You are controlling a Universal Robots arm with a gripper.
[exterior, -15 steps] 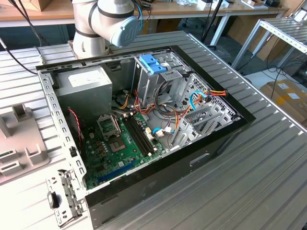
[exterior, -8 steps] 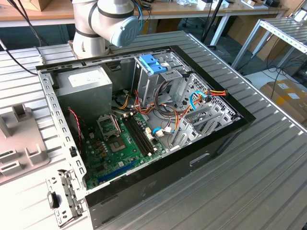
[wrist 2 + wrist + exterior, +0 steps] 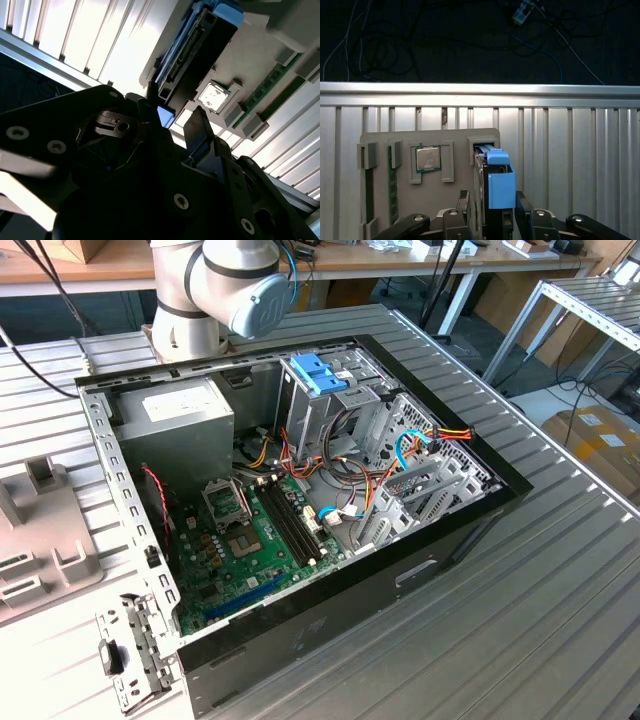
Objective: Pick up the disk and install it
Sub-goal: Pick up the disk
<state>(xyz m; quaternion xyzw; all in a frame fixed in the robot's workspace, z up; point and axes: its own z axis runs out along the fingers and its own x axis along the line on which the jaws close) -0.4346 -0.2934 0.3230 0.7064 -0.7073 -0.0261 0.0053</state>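
The disk (image 3: pixel 495 187) stands on edge in a slot of a grey holder plate (image 3: pixel 455 195), its blue side bracket facing the first wrist camera. My gripper (image 3: pixel 492 202) is open, with one dark finger (image 3: pixel 464 205) on each side of the disk and a small gap showing. In the second wrist view the gripper (image 3: pixel 175 107) points at the disk (image 3: pixel 200 45), and a blue corner of the bracket shows between the fingertips (image 3: pixel 200 125). The arm (image 3: pixel 220 290) rises out of the exterior view at the back of the open computer case (image 3: pixel 300 490).
The holder plate also carries a processor chip (image 3: pixel 427 158) and memory sticks (image 3: pixel 392 185), resting on a ribbed metal table (image 3: pixel 570 150). Inside the case are a grey drive cage with light-blue latch tabs (image 3: pixel 320 375), a power-supply box (image 3: pixel 185 420), a motherboard (image 3: pixel 250 540) and loose cables (image 3: pixel 400 455).
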